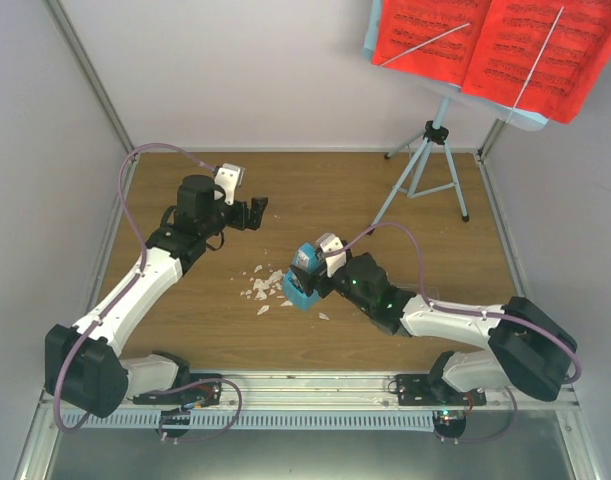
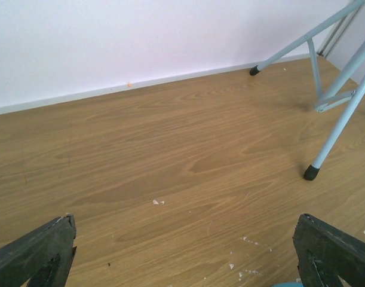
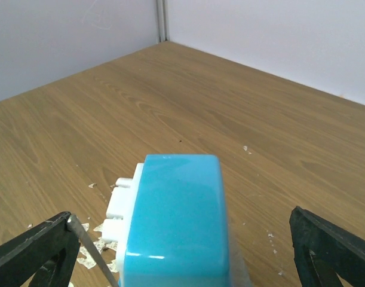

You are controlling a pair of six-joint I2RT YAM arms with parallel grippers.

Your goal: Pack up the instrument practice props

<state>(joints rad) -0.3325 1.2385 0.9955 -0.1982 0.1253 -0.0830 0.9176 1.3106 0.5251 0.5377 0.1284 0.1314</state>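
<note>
1. Counter: a wood-grain surface, closed in by plain walls along the far, left and right edges.

2. Music stand: stands upright in the far right corner of the counter on pale-blue tripod legs with black feet. The red pages lie open across its plate and cover nearly all of it. Two thin pale rods cross the pages at a slant.

3. Blue box: sits near the middle of the counter, a little toward the near edge and well apart from the music stand. In the right wrist view it is glossy with rounded corners. A white part touches the side of it on the left of that view.

4. White scraps: scattered on the wood just beside the blue box, on the side toward the left edge.

5. Right claw: spread wide, with one finger on each side of the blue box. Neither finger is seen touching the box. Whether the box rests on the counter or is raised off it cannot be told.

6. Left claw: spread wide, with nothing between its fingers. It sits over the left-centre of the counter, apart from the blue box. Its wrist view faces the far wall, with bare wood ahead and the tripod legs at the right.
</note>
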